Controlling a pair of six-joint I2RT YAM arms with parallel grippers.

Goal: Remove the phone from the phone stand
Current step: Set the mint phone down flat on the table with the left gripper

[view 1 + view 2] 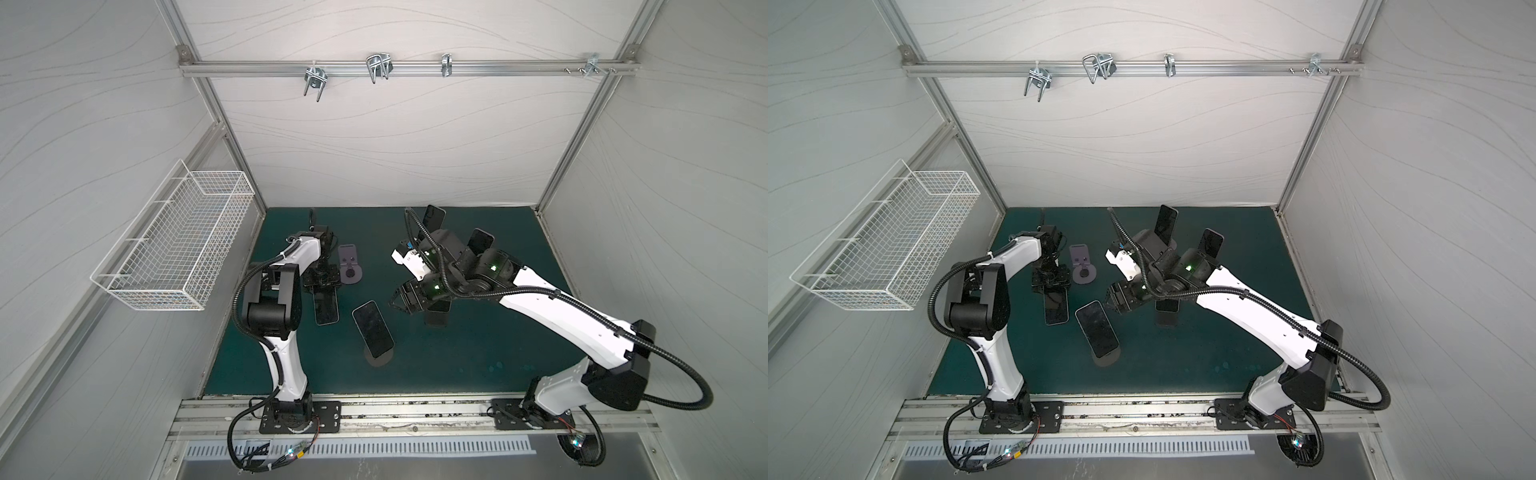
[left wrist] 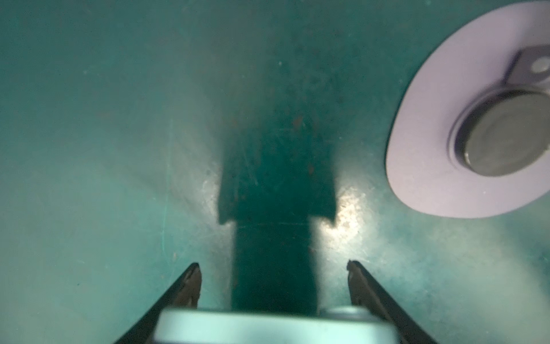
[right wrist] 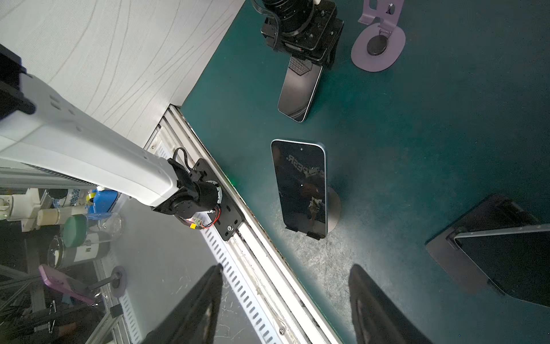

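Observation:
A purple phone stand stands bare at the back left of the green mat. Just to its left my left gripper points down, shut on one end of a dark-screened phone, which is clear of the stand. My right gripper hovers mid-mat, open and empty.
Another phone leans on a round-based stand in the middle. More phones on stands sit by and under the right arm. A wire basket hangs on the left wall.

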